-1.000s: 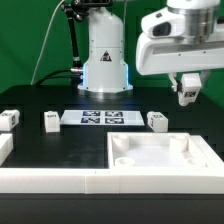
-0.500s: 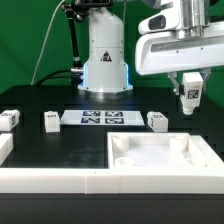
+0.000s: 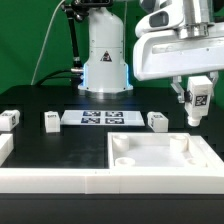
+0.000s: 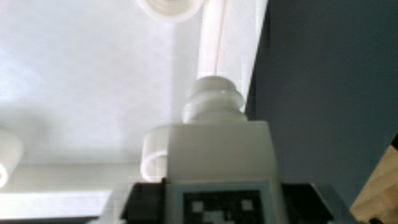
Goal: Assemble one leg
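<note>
My gripper (image 3: 197,103) is shut on a leg (image 3: 200,100), a short white post whose black-and-white tag faces the camera. It hangs in the air above the far corner of the large white rimmed panel (image 3: 165,158) on the exterior view's right. In the wrist view the held leg (image 4: 210,140) points away from my gripper (image 4: 214,205) toward the panel's rim (image 4: 222,45), with a corner hole (image 4: 169,7) beyond it. Three other legs (image 3: 8,120), (image 3: 51,121), (image 3: 156,121) lie on the black table.
The marker board (image 3: 104,118) lies flat at the table's middle, in front of the robot base (image 3: 105,60). A long white bar (image 3: 50,181) runs along the front, joining the panel's side.
My gripper has moved toward the exterior view's right and a little lower with the leg in it. The leg's tag now faces the camera more squarely.
</note>
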`<act>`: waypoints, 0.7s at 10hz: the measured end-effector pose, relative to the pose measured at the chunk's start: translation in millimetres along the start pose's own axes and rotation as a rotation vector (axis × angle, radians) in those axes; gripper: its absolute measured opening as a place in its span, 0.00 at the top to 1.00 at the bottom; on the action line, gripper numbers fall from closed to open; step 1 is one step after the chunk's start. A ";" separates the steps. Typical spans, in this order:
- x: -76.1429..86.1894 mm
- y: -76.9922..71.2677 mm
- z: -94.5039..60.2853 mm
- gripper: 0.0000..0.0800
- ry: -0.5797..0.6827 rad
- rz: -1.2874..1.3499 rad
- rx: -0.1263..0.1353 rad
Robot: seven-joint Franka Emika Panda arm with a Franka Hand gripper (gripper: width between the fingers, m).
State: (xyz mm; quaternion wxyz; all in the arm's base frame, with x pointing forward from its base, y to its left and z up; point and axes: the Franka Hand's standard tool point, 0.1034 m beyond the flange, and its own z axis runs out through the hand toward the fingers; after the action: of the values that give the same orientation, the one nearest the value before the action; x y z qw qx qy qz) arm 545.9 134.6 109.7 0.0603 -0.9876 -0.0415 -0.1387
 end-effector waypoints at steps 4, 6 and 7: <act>-0.8 0.8 1.2 0.64 -0.003 0.000 0.000; 19.0 11.2 11.6 0.64 0.004 -0.020 -0.003; 28.9 11.7 14.3 0.64 -0.014 -0.019 0.001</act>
State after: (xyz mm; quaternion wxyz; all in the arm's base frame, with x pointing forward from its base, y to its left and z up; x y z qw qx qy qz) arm 578.6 126.7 102.9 0.0589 -0.9881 -0.0515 -0.1323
